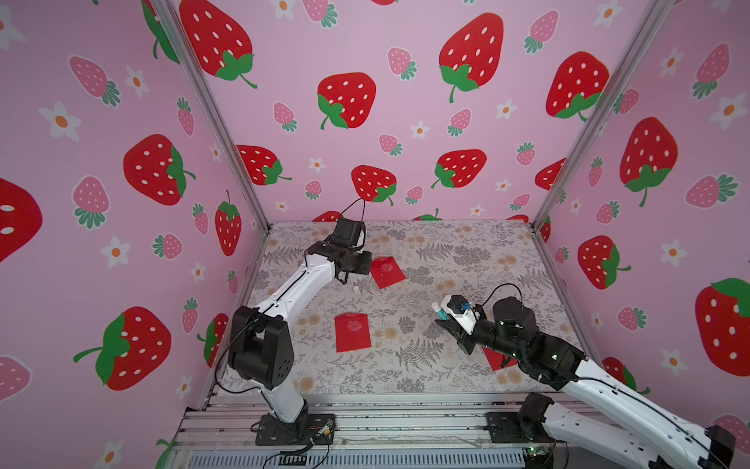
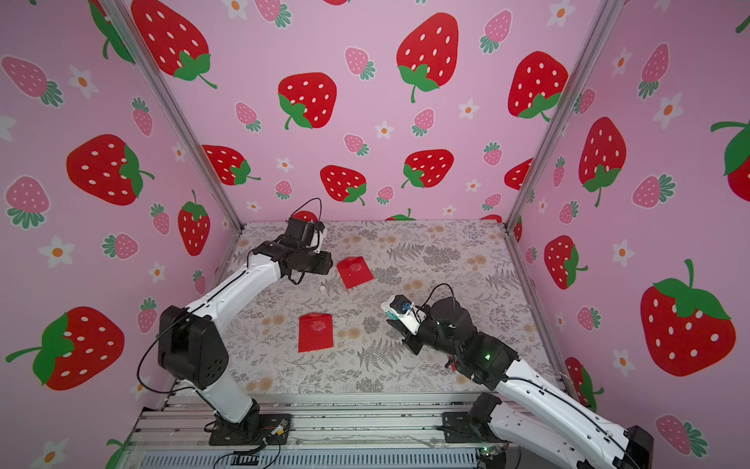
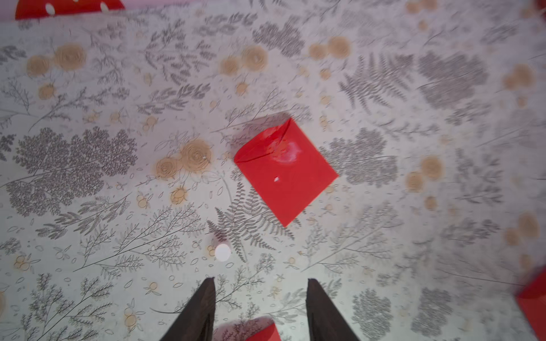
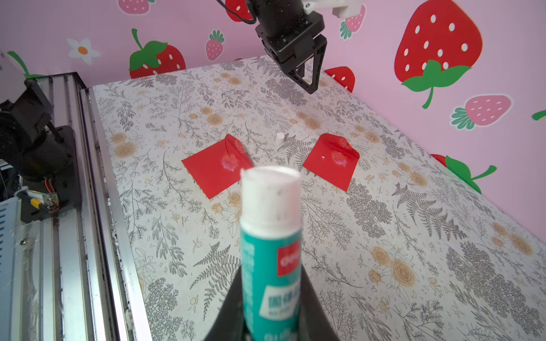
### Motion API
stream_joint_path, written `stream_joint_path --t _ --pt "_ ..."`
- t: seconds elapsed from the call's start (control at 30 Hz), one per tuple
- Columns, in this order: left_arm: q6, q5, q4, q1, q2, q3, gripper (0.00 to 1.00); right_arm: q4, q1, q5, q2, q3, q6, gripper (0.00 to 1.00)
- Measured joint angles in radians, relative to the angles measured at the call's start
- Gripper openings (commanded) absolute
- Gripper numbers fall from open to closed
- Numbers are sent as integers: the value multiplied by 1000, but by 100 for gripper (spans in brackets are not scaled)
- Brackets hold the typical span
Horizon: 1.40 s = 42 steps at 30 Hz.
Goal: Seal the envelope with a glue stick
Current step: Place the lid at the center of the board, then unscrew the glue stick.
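Since the glue stick (image 4: 270, 236) shows a bare white top and a small white cap (image 3: 222, 251) stands alone on the counter (image 1: 446, 377), I read the uncapping as done and the gluing as the step in hand. The stick sits in the right hand (image 4: 271, 295), whose dark fingers are closed tight on the teal label. It is raised off the counter on the right side, with the bare end aimed toward the middle. Its tip is well apart from any paper. The near envelope (image 1: 352, 332) lies flat at centre. The far envelope (image 3: 285, 171) lies beyond it, turned at an angle, with the cap between the two and nearer the far one. Both have the flap folded over and a whitish smear at the flap's point. A third envelope (image 1: 496, 358) is mostly hidden under the right arm, so I cannot tell which one is meant. The next move calls for passing the stick to the left hand. The right arm is held high with the wrist pitched forward. The left arm stretches toward the far side. The left hand (image 3: 260, 280) points down above the cap, with its jaws partly apart and holding nothing.
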Motion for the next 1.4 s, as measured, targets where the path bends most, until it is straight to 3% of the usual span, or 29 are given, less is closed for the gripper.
stream_joint_path --t 0.37,0.73,1.0,1.4 --pt "21 317 274 -116 -389 -215 48 95 0 1 -71 43 74 0" --pt "88 635 473 -220 -572 -322 46 142 0 -50 -70 100 101 0" --pt "131 777 521 -294 -615 -326 46 180 0 -160 -67 106 111 0" --pt "172 813 527 -368 -576 -321 46 242 0 -322 -32 155 155 0"
